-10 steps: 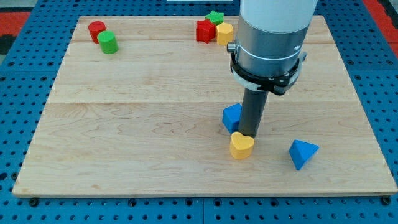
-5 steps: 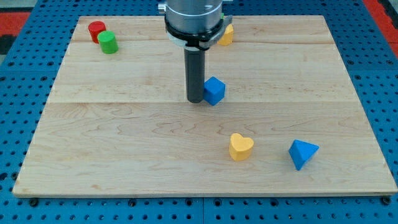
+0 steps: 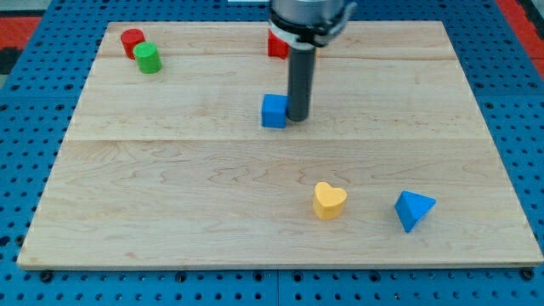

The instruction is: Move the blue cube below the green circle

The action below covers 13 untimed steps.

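Note:
The blue cube (image 3: 274,110) sits on the wooden board (image 3: 170,212) a little above the board's middle. My tip (image 3: 298,118) stands right against the cube's right side. The green circle (image 3: 148,58), a short green cylinder, stands near the board's top left corner, far to the left of and above the cube. No gripper is fitted.
A red cylinder (image 3: 132,41) touches the green circle at its upper left. A red block (image 3: 276,44) shows partly behind the arm at the top. A yellow heart (image 3: 329,201) and a blue triangle (image 3: 413,209) lie at the lower right.
The cube has moved up and to the left, away from the yellow heart. My tip went from the cube's left side to its right side. The arm now hides the top blocks.

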Motion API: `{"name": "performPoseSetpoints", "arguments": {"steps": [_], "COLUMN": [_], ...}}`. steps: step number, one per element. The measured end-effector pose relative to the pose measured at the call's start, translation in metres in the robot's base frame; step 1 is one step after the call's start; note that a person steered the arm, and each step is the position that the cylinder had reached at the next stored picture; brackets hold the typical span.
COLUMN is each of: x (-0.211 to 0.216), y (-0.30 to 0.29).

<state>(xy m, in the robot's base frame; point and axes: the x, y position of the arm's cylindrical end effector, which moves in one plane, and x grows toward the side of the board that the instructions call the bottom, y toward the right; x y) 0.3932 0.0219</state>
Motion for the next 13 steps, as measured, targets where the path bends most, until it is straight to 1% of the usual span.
{"name": "performPoseSetpoints", "arguments": {"steps": [1,2,3,4,6,7,9,10,13], "x": [0.023,0.013,-0.017,-0.017,-0.011,-0.004,0.005,0.002,-0.013], "y": [0.008,0.001,-0.039,-0.072,-0.067,-0.055,-0.062,-0.082,-0.202]}}
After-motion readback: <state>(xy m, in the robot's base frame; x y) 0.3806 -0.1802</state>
